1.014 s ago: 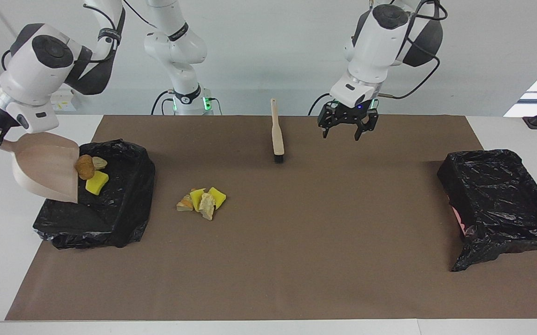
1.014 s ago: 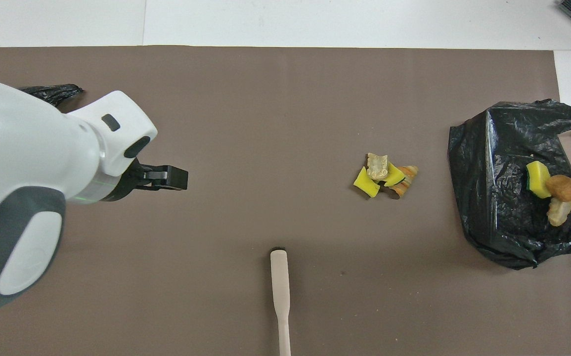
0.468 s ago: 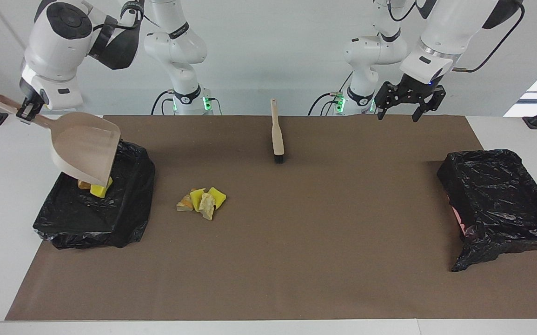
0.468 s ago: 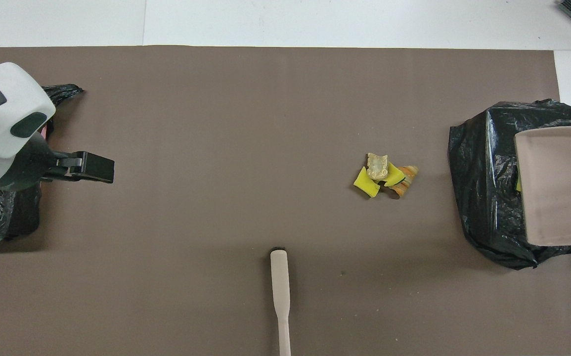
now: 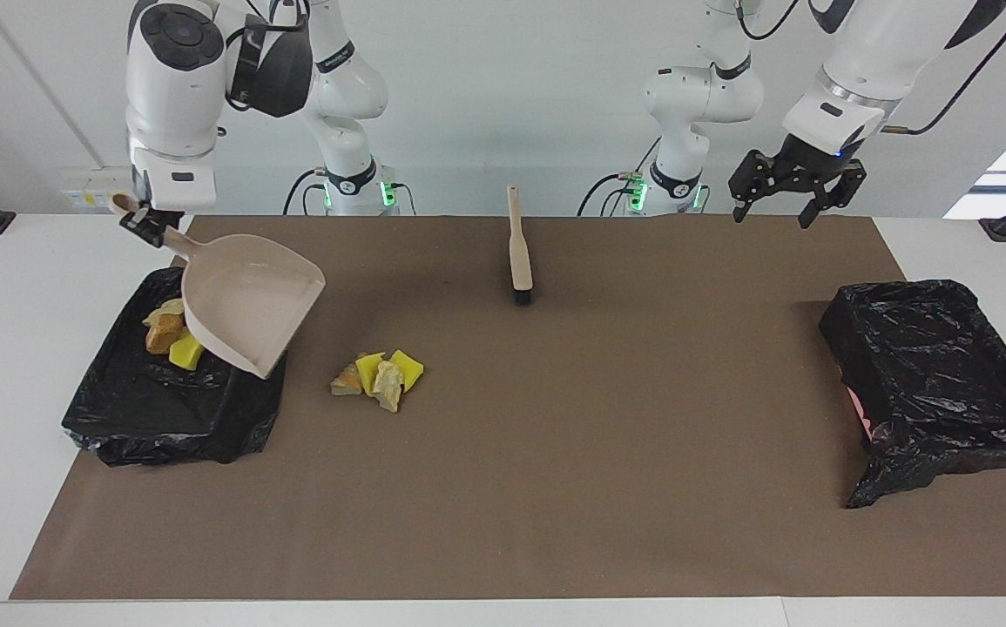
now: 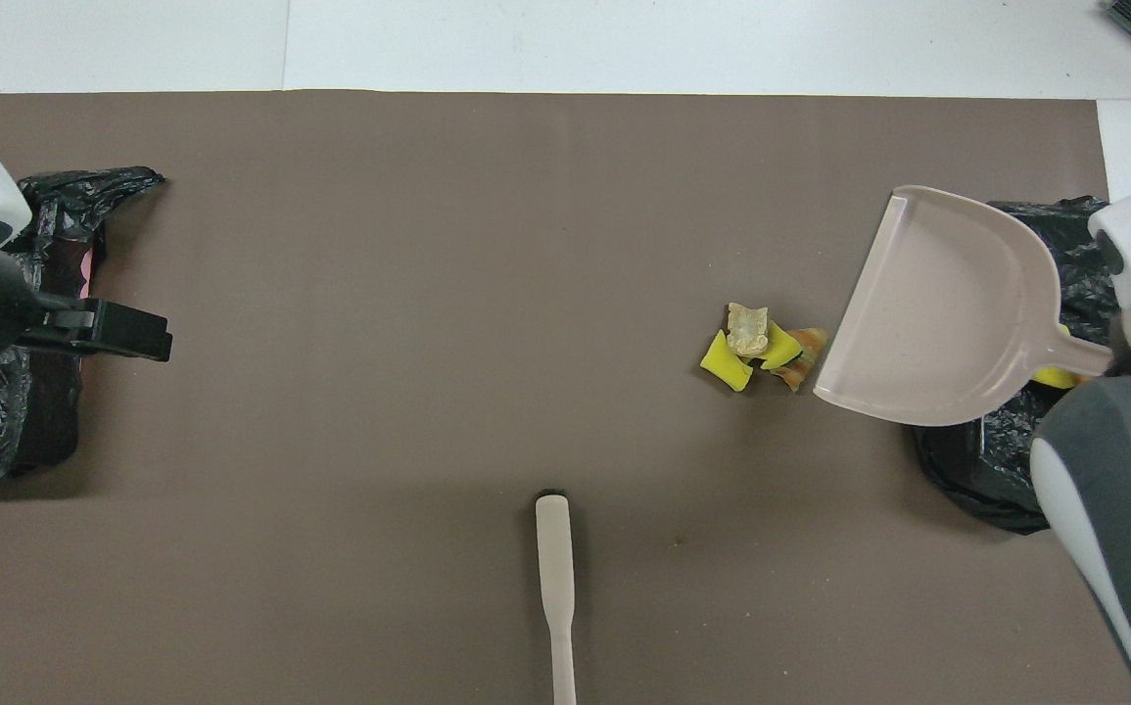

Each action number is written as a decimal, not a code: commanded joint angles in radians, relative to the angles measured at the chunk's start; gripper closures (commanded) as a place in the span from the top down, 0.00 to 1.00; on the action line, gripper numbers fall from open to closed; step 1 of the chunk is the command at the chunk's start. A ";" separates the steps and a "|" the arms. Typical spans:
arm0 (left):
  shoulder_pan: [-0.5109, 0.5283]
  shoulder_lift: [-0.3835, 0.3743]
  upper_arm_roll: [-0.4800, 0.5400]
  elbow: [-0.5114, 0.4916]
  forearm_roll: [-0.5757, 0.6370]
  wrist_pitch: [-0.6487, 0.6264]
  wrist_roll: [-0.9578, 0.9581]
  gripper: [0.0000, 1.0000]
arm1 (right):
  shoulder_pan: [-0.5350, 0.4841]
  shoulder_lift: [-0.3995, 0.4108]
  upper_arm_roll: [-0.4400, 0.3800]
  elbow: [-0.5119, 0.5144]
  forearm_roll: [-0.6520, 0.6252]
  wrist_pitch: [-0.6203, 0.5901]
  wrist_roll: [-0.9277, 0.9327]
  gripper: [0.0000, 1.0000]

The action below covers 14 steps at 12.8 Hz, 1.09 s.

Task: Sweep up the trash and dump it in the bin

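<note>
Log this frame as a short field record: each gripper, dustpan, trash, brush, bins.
right gripper: shut on dustpan handle, above bin
dustpan: empty, tilted, over bin edge
left gripper: open, holds nothing, waiting
trash in bin: three pieces
trash on mat: small pile beside that bin
brush: lying near robots
second bin: left arm's end

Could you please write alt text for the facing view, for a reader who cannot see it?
The right pincer holds an empty dustpan over a black-lined bin containing three trash lumps; four more lie on the brown mat beside it.
</note>
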<state>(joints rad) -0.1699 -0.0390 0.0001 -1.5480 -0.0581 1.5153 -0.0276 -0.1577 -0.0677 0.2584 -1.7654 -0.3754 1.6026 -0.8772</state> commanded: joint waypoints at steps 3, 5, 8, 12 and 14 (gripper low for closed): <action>0.039 -0.007 0.009 0.028 0.020 -0.081 0.028 1.00 | 0.183 0.061 0.012 0.006 0.228 0.003 0.710 0.00; 0.099 0.008 -0.043 0.043 0.018 -0.104 0.029 1.00 | 0.265 0.129 0.012 0.009 0.318 0.107 0.970 0.00; 0.099 0.021 -0.051 0.069 0.020 -0.115 0.029 1.00 | 0.391 0.322 0.010 0.122 0.429 0.233 1.338 0.00; 0.089 0.008 -0.051 0.057 0.014 -0.099 0.012 1.00 | 0.492 0.555 0.009 0.299 0.452 0.370 1.504 0.00; 0.090 0.008 -0.049 0.057 0.015 -0.099 0.017 1.00 | 0.518 0.626 0.005 0.325 0.432 0.463 1.528 0.00</action>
<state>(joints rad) -0.0861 -0.0380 -0.0433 -1.5136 -0.0556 1.4355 -0.0108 0.3343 0.4830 0.2712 -1.5178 0.0562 2.0256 0.6220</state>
